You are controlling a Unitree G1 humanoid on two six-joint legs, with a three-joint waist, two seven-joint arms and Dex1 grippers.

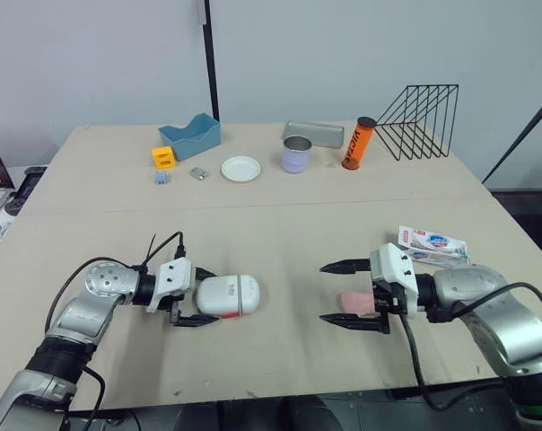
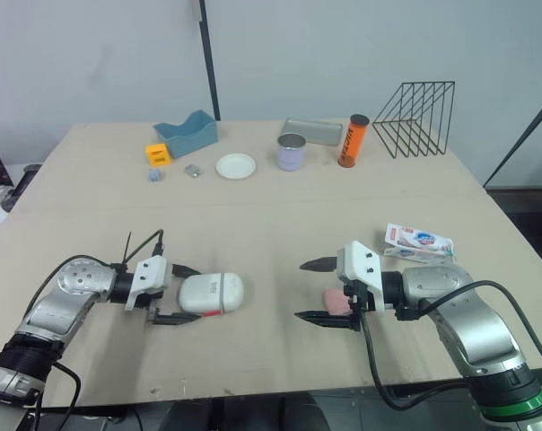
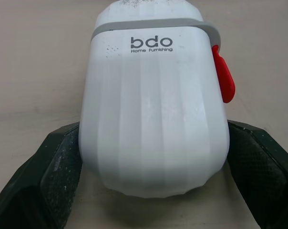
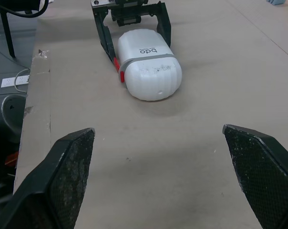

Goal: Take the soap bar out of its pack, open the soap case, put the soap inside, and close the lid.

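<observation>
The white soap case with a grey band and a red latch lies on its side, lid closed, at the front left of the table. My left gripper is shut on its near end, one black finger pressed against each side. My right gripper is open wide at the front right, pointing toward the case with bare table between them. The pink soap bar lies on the table between the bases of its fingers, partly hidden. The torn soap pack rests just behind the right arm.
Along the back stand a blue tray, an orange block, a white plate, a lavender cup, a metal tray, an orange can and a black wire rack. The table's front edge is close.
</observation>
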